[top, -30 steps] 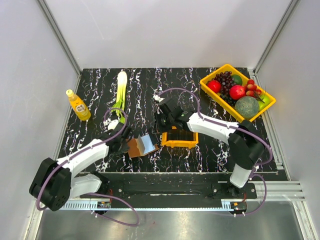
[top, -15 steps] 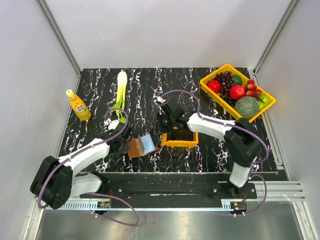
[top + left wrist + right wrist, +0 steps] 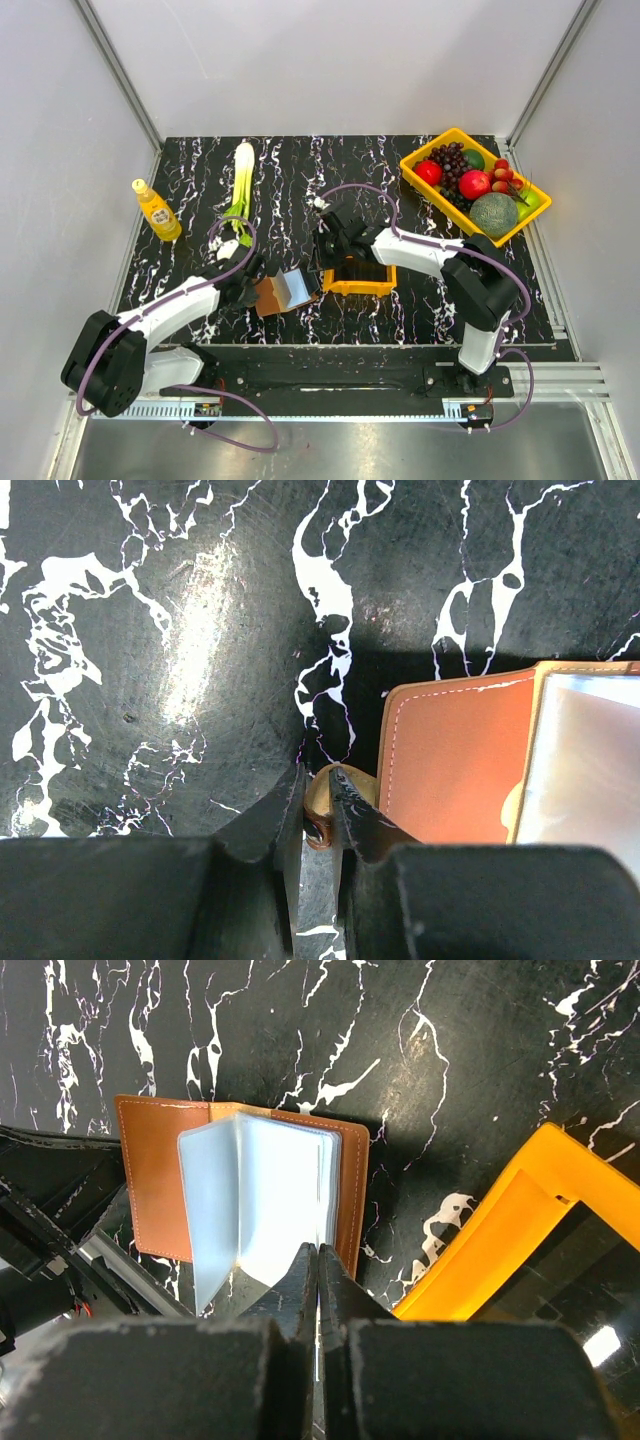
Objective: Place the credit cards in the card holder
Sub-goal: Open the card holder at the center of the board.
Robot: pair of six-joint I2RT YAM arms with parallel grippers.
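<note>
The brown card holder lies open near the table's front, its clear sleeves fanned upward. My left gripper is shut on the holder's left edge; in the left wrist view its jaws pinch a tan leather rim beside the cover. My right gripper hovers over the holder's right half, between it and the orange bin. Its jaws are shut, with a thin pale card edge showing between them and running toward the sleeves beside the brown cover. No other credit cards are clearly visible.
A small orange bin sits just right of the holder, its rim close to my right fingers. A yellow fruit tray is back right; a leek and a yellow bottle are at the left.
My right gripper has edged slightly right and toward the table's front, staying by the card holder's right side. The left gripper and the holder have stayed put.
</note>
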